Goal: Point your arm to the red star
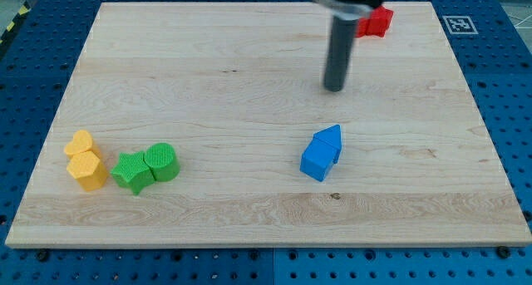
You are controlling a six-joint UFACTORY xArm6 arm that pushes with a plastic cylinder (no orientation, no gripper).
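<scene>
Red star sits at the bench's top edge, partly hidden behind the rod. Light, rigid, it would likely slide easily; pointing needs no contact. My tip hangs below-left, apart, no end effector fitted.

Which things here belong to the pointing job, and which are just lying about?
Job:
- red block, at the view's top, partly hidden behind the rod, shape unclear
- my tip, below and left of it, not touching

Lying about:
- two blue blocks, touching, below the tip
- green star and green cylinder, touching
- yellow heart and yellow block, at the view's left
</scene>
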